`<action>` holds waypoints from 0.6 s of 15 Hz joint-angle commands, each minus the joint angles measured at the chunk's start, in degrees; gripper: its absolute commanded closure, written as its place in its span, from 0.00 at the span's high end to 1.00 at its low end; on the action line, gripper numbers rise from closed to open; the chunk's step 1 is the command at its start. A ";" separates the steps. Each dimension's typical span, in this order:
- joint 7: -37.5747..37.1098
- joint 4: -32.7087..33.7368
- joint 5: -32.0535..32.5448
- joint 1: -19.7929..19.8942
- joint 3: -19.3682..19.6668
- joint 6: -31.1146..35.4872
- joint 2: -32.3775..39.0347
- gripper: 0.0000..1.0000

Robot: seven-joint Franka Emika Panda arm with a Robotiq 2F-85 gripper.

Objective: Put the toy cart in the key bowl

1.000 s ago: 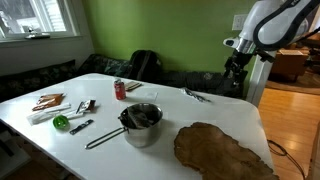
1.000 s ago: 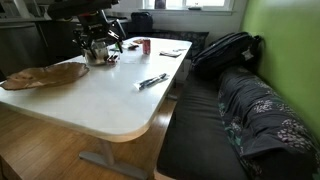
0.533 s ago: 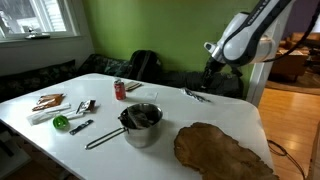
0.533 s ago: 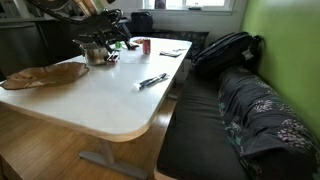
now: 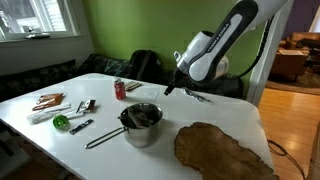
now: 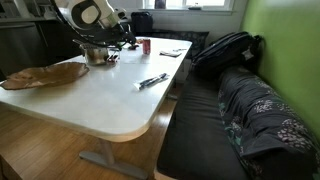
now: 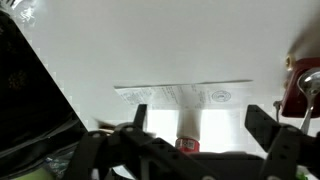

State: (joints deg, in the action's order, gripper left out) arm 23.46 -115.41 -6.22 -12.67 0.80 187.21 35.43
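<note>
**Nothing done yet: cart and bowl at opposite ends**

The toy cart (image 5: 88, 105) is, as best I can tell, the small red piece among the oddments near the window end of the table (image 5: 215, 112). Nothing is touching it. The key bowl (image 5: 222, 152) sits empty by the near corner at the opposite end, well apart from it. The gripper (image 5: 168, 90) hangs above the middle of the table, its fingers spread and holding nothing in the wrist view. Reaching, grasping, carrying and dropping are all left to do.
</note>
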 commanded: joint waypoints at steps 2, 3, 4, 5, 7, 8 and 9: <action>-5.23 1.08 5.68 0.66 0.44 -0.07 0.83 1.00; -6.21 2.16 6.12 2.24 -1.63 -1.71 1.71 1.00; -7.22 3.43 7.38 1.87 -1.15 -4.37 2.62 1.00; -8.01 4.77 8.39 2.24 -1.35 -7.93 3.21 1.00; -8.15 7.02 10.21 4.01 -3.19 -14.64 3.58 1.00; -6.91 8.30 10.93 5.65 -5.07 -16.55 4.01 1.00; -1.22 9.68 10.76 12.17 -13.06 -17.28 4.90 1.00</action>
State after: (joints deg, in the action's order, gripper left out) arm 16.83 -110.15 2.05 -10.08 -1.37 174.31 37.85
